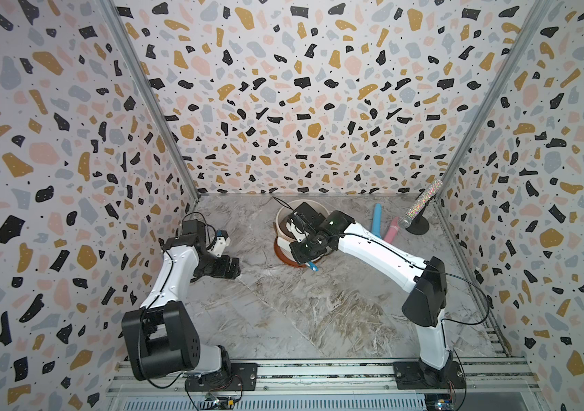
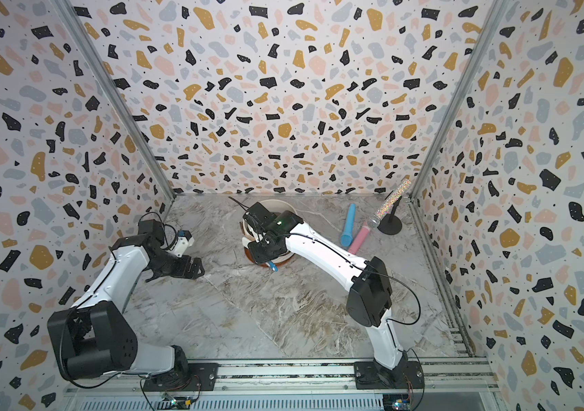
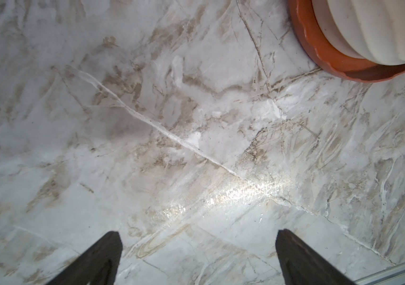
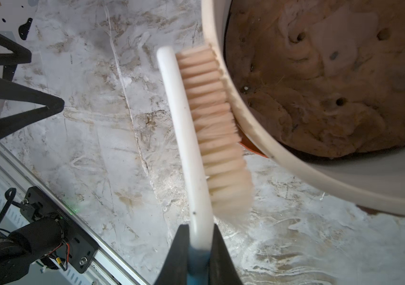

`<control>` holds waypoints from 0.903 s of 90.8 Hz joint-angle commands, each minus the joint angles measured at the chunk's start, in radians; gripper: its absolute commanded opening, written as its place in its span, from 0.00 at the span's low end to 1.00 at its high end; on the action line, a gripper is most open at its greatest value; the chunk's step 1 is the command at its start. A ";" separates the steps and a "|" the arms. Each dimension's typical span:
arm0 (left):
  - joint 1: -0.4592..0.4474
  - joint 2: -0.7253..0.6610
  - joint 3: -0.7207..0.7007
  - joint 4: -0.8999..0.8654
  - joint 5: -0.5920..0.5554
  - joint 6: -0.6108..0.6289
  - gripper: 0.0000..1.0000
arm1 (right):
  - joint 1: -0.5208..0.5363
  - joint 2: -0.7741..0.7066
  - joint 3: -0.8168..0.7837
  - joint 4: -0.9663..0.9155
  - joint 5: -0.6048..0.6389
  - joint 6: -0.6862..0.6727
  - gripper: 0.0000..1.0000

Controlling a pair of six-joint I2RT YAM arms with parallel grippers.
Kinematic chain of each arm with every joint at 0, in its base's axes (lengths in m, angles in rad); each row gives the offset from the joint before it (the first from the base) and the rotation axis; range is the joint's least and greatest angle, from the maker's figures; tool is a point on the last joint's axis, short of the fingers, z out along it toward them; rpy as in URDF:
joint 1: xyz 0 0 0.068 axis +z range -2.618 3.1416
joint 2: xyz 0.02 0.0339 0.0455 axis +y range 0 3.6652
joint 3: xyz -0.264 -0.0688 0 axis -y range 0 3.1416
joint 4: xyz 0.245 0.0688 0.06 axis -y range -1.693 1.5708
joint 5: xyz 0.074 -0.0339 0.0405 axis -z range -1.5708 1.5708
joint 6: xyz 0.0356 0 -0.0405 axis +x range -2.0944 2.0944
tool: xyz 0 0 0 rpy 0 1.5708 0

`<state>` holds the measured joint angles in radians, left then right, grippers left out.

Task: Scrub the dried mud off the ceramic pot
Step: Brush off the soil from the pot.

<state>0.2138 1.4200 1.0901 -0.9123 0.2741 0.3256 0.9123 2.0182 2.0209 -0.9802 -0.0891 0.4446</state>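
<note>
Your right gripper (image 4: 199, 234) is clamped on the blue end of a white-handled scrub brush with pale peach bristles (image 4: 204, 128). The bristles lie against the outside of the thick rim of the cream-white ribbed ceramic pot (image 4: 332, 187); the bristles nearest the gripper are blurred. The pot stands upright in a terracotta saucer (image 3: 307, 37) toward the back middle of the grey marble-patterned table (image 1: 301, 313), with a mound of brown soil (image 4: 320, 98) inside it. You cannot see the pot's wall below the bristles from here. Your left gripper (image 3: 197, 233) hangs over bare table with its jaws spread wide, holding nothing, apart from the pot on its right.
</note>
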 commanded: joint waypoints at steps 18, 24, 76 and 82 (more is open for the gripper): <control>0.004 0.013 -0.012 -0.013 0.045 0.022 1.00 | -0.038 -0.089 -0.101 -0.031 0.080 -0.020 0.00; 0.004 0.016 -0.013 -0.015 0.043 0.022 1.00 | -0.038 -0.113 -0.145 -0.028 0.080 -0.045 0.00; 0.004 0.008 -0.016 -0.037 0.104 0.046 1.00 | -0.044 -0.525 -0.625 0.068 -0.094 -0.178 0.00; 0.004 -0.005 -0.013 -0.046 0.145 0.057 1.00 | -0.048 -0.586 -0.644 0.069 -0.070 -0.170 0.00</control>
<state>0.2138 1.4326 1.0843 -0.9230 0.3370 0.3508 0.8639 1.5562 1.3945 -0.9352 -0.1284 0.2939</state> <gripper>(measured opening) 0.997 0.134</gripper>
